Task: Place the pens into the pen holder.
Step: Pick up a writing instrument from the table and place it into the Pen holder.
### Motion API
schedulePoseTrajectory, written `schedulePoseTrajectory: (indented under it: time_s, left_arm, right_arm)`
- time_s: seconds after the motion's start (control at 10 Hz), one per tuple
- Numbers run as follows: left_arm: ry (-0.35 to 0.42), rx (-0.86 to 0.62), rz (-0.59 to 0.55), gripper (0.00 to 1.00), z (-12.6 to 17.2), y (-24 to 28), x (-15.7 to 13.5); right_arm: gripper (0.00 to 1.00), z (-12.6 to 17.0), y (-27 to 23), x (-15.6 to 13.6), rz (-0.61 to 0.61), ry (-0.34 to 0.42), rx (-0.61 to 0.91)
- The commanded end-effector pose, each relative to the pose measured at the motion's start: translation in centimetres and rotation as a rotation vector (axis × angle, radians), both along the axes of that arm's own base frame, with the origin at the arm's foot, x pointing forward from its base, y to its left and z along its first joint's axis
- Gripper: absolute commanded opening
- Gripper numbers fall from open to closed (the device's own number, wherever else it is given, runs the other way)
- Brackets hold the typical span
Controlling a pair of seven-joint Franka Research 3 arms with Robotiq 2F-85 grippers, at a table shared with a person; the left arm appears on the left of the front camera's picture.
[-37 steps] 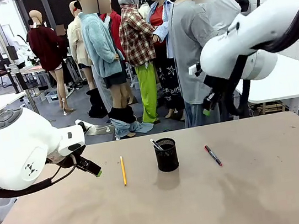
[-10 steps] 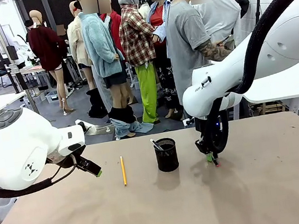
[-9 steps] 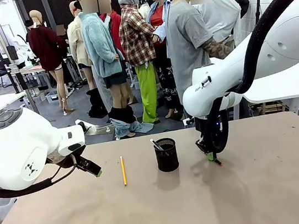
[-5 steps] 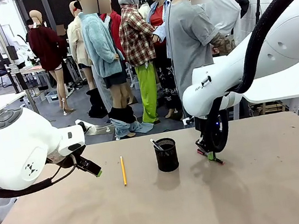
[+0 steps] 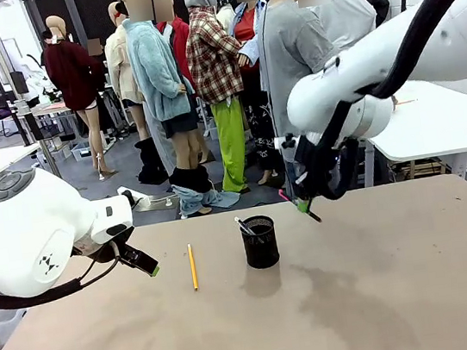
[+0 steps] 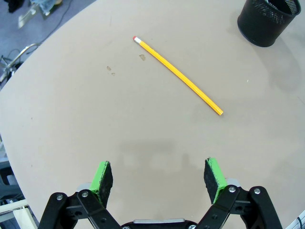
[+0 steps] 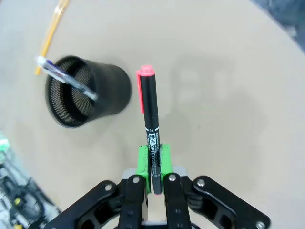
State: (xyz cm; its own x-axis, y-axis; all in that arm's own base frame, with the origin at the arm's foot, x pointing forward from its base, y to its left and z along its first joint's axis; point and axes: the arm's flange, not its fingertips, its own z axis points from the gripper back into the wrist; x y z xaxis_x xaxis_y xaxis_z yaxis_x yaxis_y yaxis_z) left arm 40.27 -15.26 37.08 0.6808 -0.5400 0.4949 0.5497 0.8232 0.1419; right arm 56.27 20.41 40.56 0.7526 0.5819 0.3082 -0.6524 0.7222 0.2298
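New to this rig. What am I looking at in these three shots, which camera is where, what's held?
Two white robot arms work at a tan table. The wide picture comes from a fixed camera between them, looking across the table. The other two come from a camera on each arm's wrist. The left gripper, a two-finger clamp, is open and empty above a yellow pencil lying on the table. The right gripper is shut on a dark marker with a red cap, held in the air near the black mesh pen holder, which already holds a whitish pen.
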Motion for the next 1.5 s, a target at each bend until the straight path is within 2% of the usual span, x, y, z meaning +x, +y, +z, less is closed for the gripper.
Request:
schedulePoseTrajectory:
  time_s: [0.0,0.3,0.4,0.7,0.9,1.1,1.2,1.4]
  left_arm:
    - [0.000,-0.003,0.003,1.00,0.0,0.2,0.0]
    - [0.000,-0.003,0.003,1.00,0.0,0.2,0.0]
    - [0.000,-0.003,0.003,1.00,0.0,0.2,0.0]
    - [0.000,-0.003,0.003,1.00,0.0,0.2,0.0]
    - [0.000,-0.003,0.003,1.00,0.0,0.2,0.0]
    - [0.000,-0.003,0.003,1.00,0.0,0.2,0.0]
    - [0.000,-0.003,0.003,1.00,0.0,0.2,0.0]
    - [0.000,-0.003,0.003,1.00,0.0,0.2,0.0]
  right_arm:
    - [0.00,-0.2,-1.3,-1.7,0.080,-0.054,0.172]
    - [0.00,1.4,-0.6,-2.4,0.251,-0.184,0.506]
    - [0.00,1.4,0.0,-2.3,0.259,-0.227,0.560]
    - [0.00,-0.7,2.0,-1.4,0.305,-0.228,0.686]
    - [0.00,-2.2,3.1,-1.0,0.335,-0.213,0.737]
    - [0.00,-3.6,3.6,-0.9,0.371,-0.262,0.747]
    - [0.00,-4.1,3.8,-1.1,0.390,-0.255,0.755]
    - [0.00,-5.0,3.9,-1.2,0.415,-0.289,0.720]
